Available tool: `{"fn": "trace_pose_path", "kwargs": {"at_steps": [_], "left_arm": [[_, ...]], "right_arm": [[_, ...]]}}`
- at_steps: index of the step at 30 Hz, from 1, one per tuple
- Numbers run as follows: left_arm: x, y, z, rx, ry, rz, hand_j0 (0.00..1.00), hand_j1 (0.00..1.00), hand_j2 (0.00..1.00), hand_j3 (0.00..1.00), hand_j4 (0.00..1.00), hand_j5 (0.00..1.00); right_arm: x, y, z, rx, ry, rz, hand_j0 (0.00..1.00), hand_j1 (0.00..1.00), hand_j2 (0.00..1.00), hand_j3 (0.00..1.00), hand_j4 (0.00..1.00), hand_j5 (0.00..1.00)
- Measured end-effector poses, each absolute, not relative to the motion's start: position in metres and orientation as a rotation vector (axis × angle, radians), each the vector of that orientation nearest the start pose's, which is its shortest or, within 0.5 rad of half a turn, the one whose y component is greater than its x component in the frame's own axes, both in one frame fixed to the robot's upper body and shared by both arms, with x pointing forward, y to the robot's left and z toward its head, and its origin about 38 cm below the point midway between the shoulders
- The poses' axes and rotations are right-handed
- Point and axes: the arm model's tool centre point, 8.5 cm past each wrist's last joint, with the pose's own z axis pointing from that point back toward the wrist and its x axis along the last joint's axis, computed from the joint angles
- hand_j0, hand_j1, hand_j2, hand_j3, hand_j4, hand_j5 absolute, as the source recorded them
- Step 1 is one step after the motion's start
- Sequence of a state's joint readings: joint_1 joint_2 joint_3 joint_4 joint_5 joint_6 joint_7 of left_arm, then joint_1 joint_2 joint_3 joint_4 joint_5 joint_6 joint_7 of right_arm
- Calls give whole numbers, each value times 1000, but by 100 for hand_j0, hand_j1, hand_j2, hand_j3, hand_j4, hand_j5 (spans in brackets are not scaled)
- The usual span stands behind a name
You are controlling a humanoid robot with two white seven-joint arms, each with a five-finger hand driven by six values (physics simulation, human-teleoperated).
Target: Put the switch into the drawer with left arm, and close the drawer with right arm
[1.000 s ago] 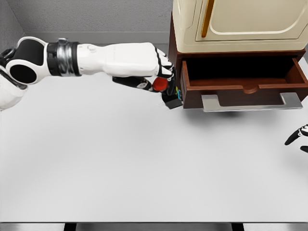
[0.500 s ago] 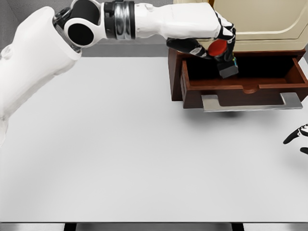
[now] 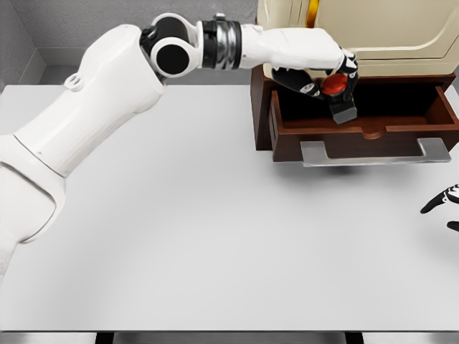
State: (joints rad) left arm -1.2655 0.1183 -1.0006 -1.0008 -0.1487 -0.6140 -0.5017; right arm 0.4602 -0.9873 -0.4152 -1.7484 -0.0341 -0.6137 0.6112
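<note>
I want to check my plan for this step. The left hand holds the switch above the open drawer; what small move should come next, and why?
Probably lower the left hand a little and let go. It grips the black switch with the red round button over the hollow of the open brown wooden drawer, not yet resting inside. The right hand shows only at the right edge, away from the grey metal handle.

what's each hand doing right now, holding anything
Left hand: closed on the switch, above the open drawer.
Right hand: only fingertips show at the right edge; cannot be told.
</note>
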Motion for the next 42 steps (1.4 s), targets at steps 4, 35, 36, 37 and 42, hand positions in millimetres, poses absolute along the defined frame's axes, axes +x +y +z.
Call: {"fn": "trace_pose_path", "kwargs": {"at_steps": [4,35,36,37,42], "left_arm": [[497,-9,334,35,2219,2548,61,61,61,61,61,61],[409,202,380,-144,2378,2382,100,100,100,100,100,100],[405,209,382,-166,2378,2384,100,100,100,100,100,100],[402,215,384,-182,2378,2388,100,100,100,100,100,100],[395,220,373,-161,2339,2446,100,100,100,100,100,100]], "right_arm": [[265,-454,226,-314,-1412,1597,57,57,57,57,57,57],[276,-449,239,-340,-1454,1615,46,46,46,46,46,46],[280,-448,245,-353,-1464,1625,46,46,46,46,46,46],[285,-446,252,-367,-1482,1635,47,47,47,47,47,47],[296,-436,256,-353,-1503,1667,53,53,53,53,53,53]]}}
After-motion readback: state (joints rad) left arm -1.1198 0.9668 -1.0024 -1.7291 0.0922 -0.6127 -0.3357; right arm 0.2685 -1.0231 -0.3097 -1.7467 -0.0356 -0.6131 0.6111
